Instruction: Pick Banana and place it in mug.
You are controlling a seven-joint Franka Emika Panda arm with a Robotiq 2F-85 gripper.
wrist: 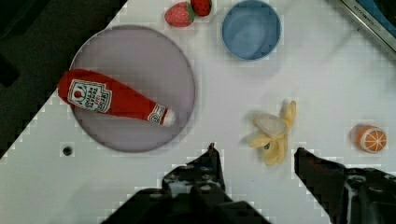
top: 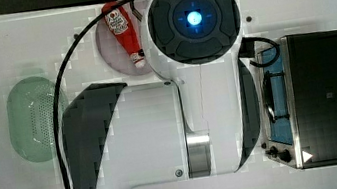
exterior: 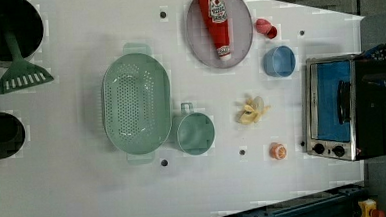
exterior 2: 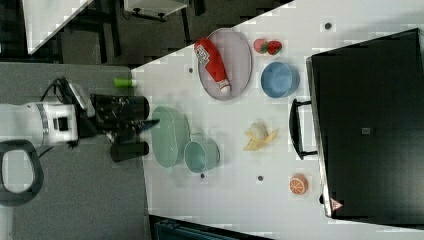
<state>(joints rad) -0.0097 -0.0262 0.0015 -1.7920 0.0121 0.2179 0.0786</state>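
The banana (wrist: 272, 134) is seen lying free on the white table (wrist: 224, 98) between the mug (exterior: 196, 133) and the oven (exterior: 338, 108), framed between the parted, empty fingers of the claw (wrist: 257, 156) held above it.

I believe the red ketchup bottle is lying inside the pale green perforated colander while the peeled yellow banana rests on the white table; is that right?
Not quite. The red ketchup bottle lies on the round grey plate, not inside the pale green perforated colander, which holds nothing; the left view shows this. The peeled yellow banana does rest on the white table, as you said.
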